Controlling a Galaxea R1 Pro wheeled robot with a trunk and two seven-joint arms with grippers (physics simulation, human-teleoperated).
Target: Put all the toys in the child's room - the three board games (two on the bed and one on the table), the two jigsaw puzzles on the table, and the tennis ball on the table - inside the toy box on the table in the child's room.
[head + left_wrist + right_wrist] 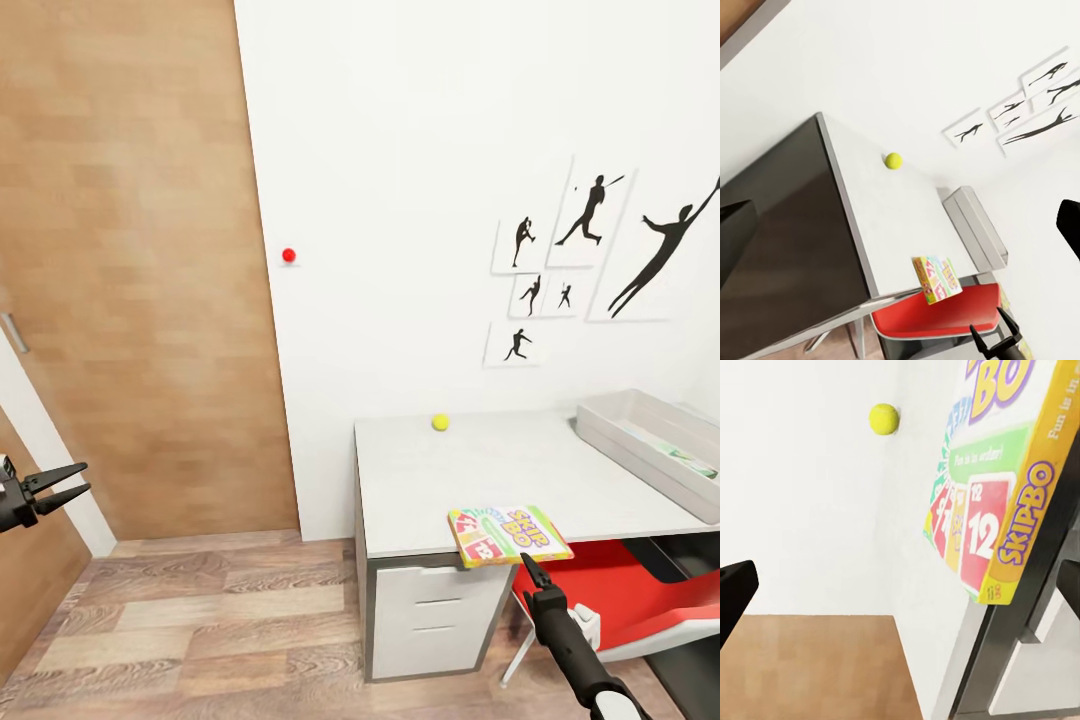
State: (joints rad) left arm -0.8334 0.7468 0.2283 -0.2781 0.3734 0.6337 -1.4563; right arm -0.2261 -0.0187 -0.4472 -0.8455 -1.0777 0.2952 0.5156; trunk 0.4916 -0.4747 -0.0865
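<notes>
The Skip-Bo board game point(510, 533) lies flat at the table's point(440, 480) front edge, its near side slightly over the edge. My right gripper point(527, 563) is open just in front of and below that box, not touching it. The right wrist view shows the box's cover and side point(997, 510) close up. The tennis ball point(440, 422) rests near the wall at the table's back. The toy box point(640, 435) stands at the table's right end with something flat, green and white point(692, 460) inside. My left gripper point(66, 482) hangs open and empty far to the left, by the door.
A red chair point(625, 590) is tucked under the table, right beside my right arm. White drawers point(435, 610) sit below the table's left end. A wooden door point(130, 270) fills the left side. Wood-plank floor point(220, 620) lies open between the door and the table.
</notes>
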